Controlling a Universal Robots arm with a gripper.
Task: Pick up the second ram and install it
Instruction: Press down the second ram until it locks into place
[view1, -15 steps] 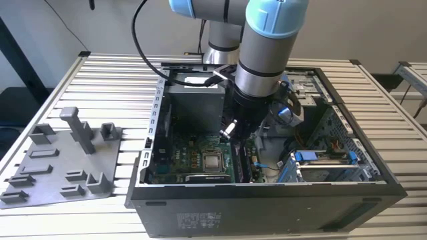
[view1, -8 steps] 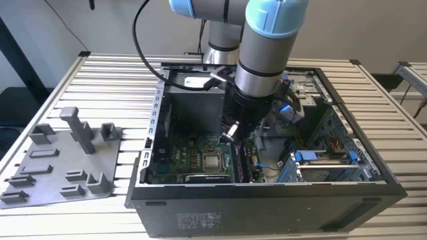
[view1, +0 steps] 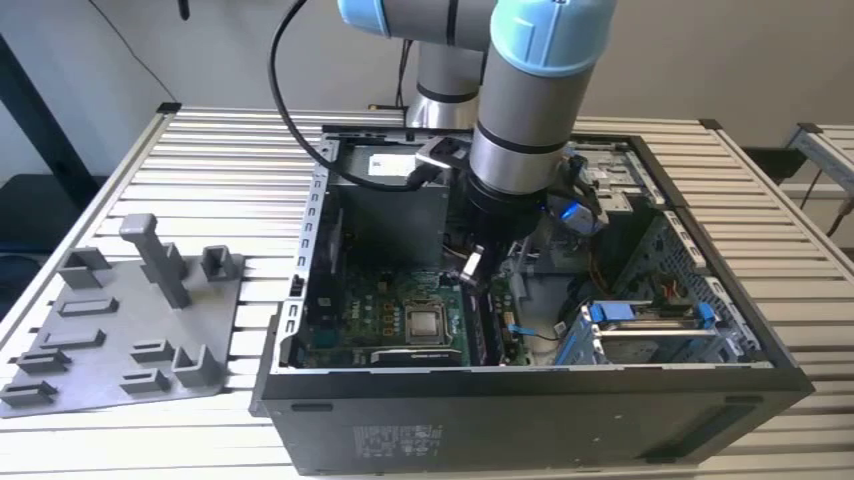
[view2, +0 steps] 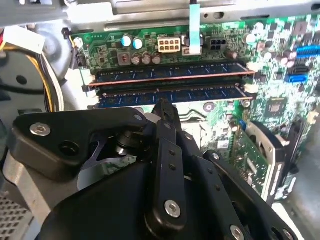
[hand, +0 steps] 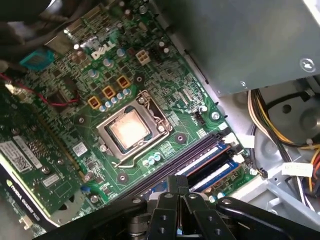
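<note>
1. Exterior view, item one: my arm reaches down into the open computer case (view1: 747, 345), which lies on the slatted desk (view1: 227, 150); the hand (view1: 470, 268) sits low over the motherboard (view1: 387, 315), just beside the CPU socket (view1: 427, 323).
2. Grey tray (view1: 120, 335): on the desk at the exterior view's left, well apart from the case.
3. Second wrist view: two memory sticks lie side by side in their slots. I take the nearer one as the second ram (view2: 172, 94); the hand (view2: 162, 107) is right at its edge.
4. Hand state: fingers pressed together at the tip; they do not pinch the ram; whether they press on it, I cannot tell.
5. Step judged: installing, at the seating stage.
6. Next move calls for: even downward pressure until the end latches (view2: 250, 88) close.
</note>
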